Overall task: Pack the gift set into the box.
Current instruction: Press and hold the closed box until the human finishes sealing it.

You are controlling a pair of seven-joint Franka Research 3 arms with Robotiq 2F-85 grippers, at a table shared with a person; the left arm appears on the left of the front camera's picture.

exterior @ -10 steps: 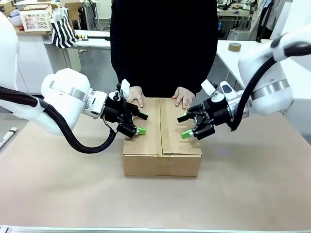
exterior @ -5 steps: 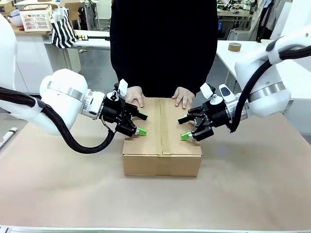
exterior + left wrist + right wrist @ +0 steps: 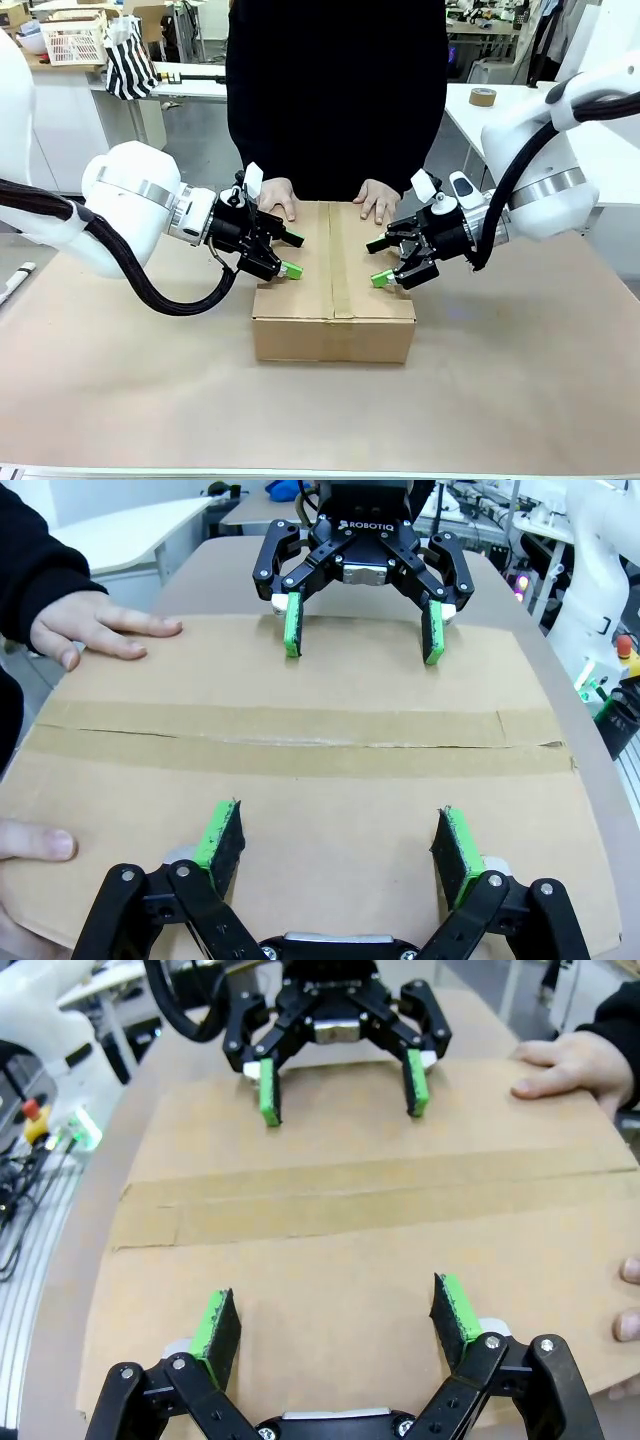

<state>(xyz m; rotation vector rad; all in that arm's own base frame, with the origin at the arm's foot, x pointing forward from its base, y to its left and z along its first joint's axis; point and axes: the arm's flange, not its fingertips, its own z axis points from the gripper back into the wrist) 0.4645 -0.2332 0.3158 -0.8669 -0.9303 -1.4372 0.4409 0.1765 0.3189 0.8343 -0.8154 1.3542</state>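
From the left side the left gripper reaches in low over the left half of the cardboard box, its jaws spread wide and holding nothing, green pads pointing across the lid toward the opposite arm. Whether the pads touch the cardboard or hang just above it cannot be told. The box sits in the middle of the brown table with its top flaps folded shut and a strip of brown tape running along the centre seam, so whatever lies inside is hidden. At the far edge of the lid the person's two hands rest flat on the cardboard, one on each flap. On the right the right gripper mirrors the first over the right half of the lid, likewise wide open and empty. The work looks to be at the closing stage, with packing done and the lid being held down. The next move probably calls for both arms to press evenly on their flaps, or lift straight up clear of the person's fingers
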